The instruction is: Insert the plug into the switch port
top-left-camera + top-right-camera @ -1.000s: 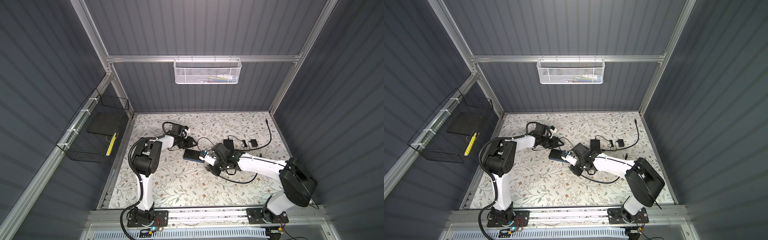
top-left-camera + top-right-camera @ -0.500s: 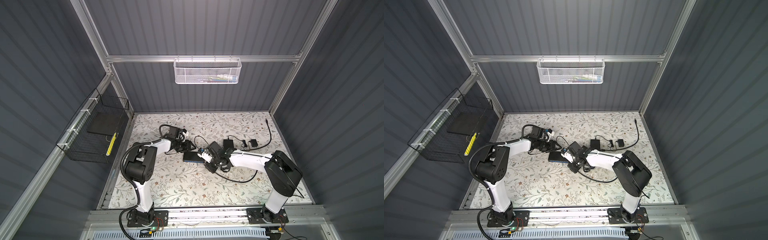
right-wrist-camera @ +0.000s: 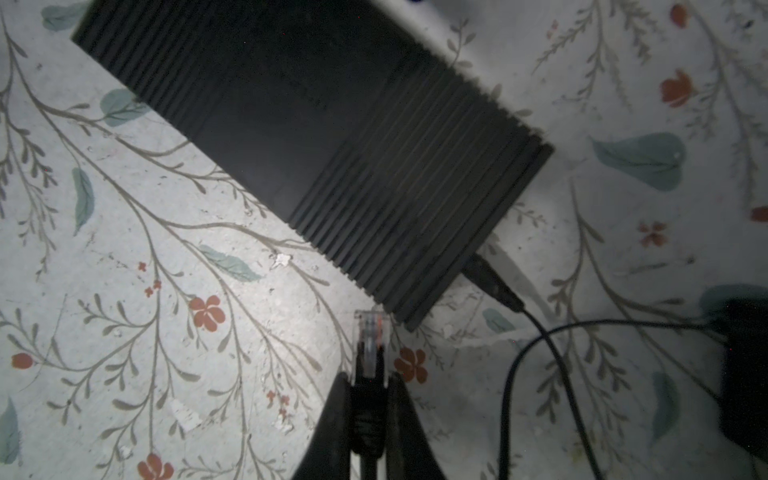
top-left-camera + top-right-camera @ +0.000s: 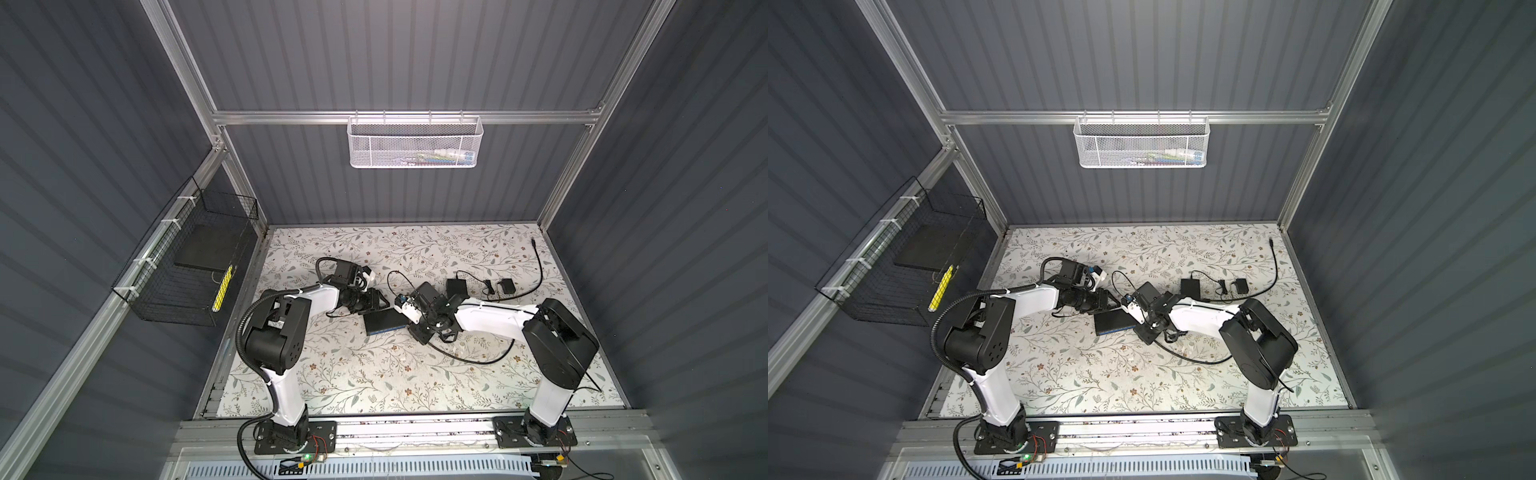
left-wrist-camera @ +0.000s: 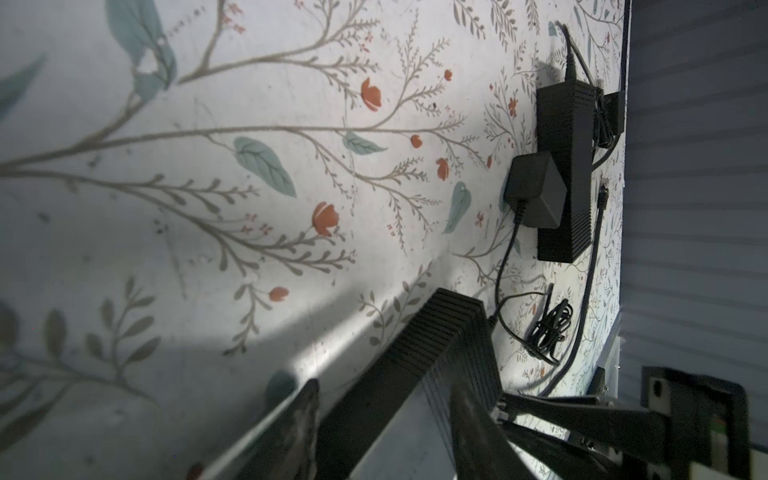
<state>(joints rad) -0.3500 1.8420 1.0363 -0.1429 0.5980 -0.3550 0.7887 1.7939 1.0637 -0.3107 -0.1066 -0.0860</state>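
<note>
Clear RJ45 plug point(image 3: 371, 332) is out of the switch point(image 3: 311, 145), tip just beside one corner of the black ribbed box where a long side meets the short end, not in any port; the ports themselves can't be seen from the right wrist view. Right gripper point(image 3: 368, 380) pinches the plug by its black boot, fingers point(image 3: 332, 415) pressed in on both sides, clear part sticking out ahead. Black Ethernet cable point(image 4: 469, 358) trails from that gripper in a loop on the near side of the switch. A power lead point(image 3: 492, 284) is already seated in the switch's short end, close to the plug's corner. The switch point(image 4: 382, 323) is held tilted a little off the floral mat point(image 4: 374, 386), roughly mid-table in both top views point(image 4: 1113, 324). Left gripper point(image 5: 384, 386) is at the switch's other end, fingers point(image 5: 305, 415) part open, looks clamped on the box. Beyond the switch toward the back wall and to its right: a black power adapter point(image 4: 456, 286), a bundled cord point(image 4: 488, 286), a second adapter point(image 4: 507, 286), and a long loose black cable point(image 4: 538, 266) running to the far right corner. High above the switch a white mesh basket point(image 4: 415, 141) hangs on the back wall; left of it a black wire basket point(image 4: 195, 266) hangs on the side wall.
</note>
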